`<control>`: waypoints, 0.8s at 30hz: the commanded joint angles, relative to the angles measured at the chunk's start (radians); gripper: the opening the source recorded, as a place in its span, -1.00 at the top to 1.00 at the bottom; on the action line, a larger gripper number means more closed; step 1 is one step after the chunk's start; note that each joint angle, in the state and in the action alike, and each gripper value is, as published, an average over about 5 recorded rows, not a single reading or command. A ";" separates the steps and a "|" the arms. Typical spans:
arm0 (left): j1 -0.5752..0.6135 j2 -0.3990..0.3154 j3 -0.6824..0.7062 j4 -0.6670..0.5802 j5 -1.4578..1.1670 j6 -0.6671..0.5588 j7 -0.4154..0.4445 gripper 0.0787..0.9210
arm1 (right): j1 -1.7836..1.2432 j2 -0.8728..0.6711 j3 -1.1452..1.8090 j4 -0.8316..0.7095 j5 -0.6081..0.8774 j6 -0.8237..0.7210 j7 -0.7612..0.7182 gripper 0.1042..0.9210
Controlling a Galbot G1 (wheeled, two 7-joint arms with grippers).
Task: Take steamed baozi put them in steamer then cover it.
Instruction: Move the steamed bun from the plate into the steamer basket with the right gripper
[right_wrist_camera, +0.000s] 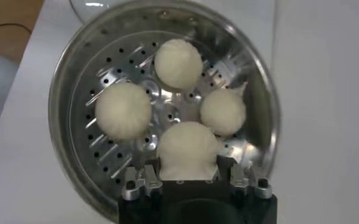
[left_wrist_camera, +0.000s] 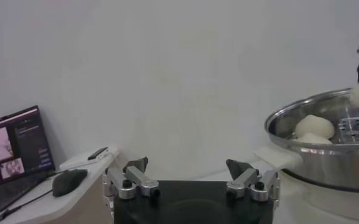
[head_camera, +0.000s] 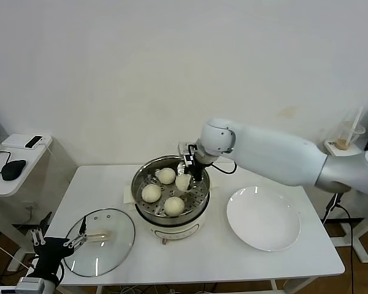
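The steamer stands mid-table on its white base, uncovered. Three baozi lie on its perforated tray. My right gripper reaches into the steamer from the far side and is shut on the fourth baozi, held just over the tray. In the right wrist view that baozi sits between my fingers, with the others beyond it. The cover lies flat on the table at front left. My left gripper is open and empty beside it.
A flat white plate, empty, lies right of the steamer. A side table with a mouse and a phone stands at far left. A cup stands on a stand at far right. The steamer's wall is to one side of my left gripper.
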 commanded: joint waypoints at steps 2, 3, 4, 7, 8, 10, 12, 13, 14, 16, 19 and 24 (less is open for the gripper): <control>-0.004 0.005 -0.004 0.005 -0.002 0.000 0.000 -0.77 | -0.043 0.035 -0.018 -0.047 -0.052 -0.023 0.026 -0.20; -0.005 0.005 -0.004 0.006 -0.002 0.000 0.001 -0.77 | -0.044 0.036 -0.017 -0.050 -0.056 -0.022 0.027 -0.20; -0.006 0.005 -0.003 0.006 -0.002 0.000 0.001 -0.77 | -0.045 0.037 -0.015 -0.052 -0.059 -0.020 0.027 -0.20; -0.008 0.002 -0.001 0.004 -0.001 0.000 0.000 -0.77 | -0.048 0.042 -0.013 -0.061 -0.071 -0.015 0.027 -0.20; -0.007 0.001 0.000 0.003 0.000 0.000 0.000 -0.77 | -0.049 0.044 -0.012 -0.064 -0.075 -0.013 0.027 -0.20; -0.007 0.001 0.001 0.001 0.000 0.000 0.001 -0.77 | -0.052 0.045 -0.010 -0.069 -0.082 -0.011 0.026 -0.20; -0.005 0.001 0.000 0.000 0.000 0.000 0.001 -0.77 | -0.053 0.044 -0.009 -0.069 -0.082 -0.011 0.026 -0.20; -0.005 0.001 -0.001 0.001 0.000 0.000 0.001 -0.77 | -0.054 0.042 -0.008 -0.067 -0.081 -0.011 0.026 -0.20; -0.004 0.002 -0.002 0.001 0.000 0.000 0.000 -0.77 | -0.054 0.040 -0.007 -0.065 -0.080 -0.011 0.025 -0.20; -0.004 0.002 -0.003 0.001 0.000 0.000 0.000 -0.77 | -0.052 0.033 -0.002 -0.059 -0.075 -0.012 0.025 -0.22; -0.004 0.001 -0.003 0.000 0.000 0.000 0.000 -0.77 | -0.041 0.017 0.009 -0.041 -0.061 -0.012 0.021 -0.35; -0.008 0.000 0.001 -0.001 0.001 0.001 0.000 -0.77 | -0.008 -0.028 0.029 0.014 -0.013 -0.014 0.008 -0.67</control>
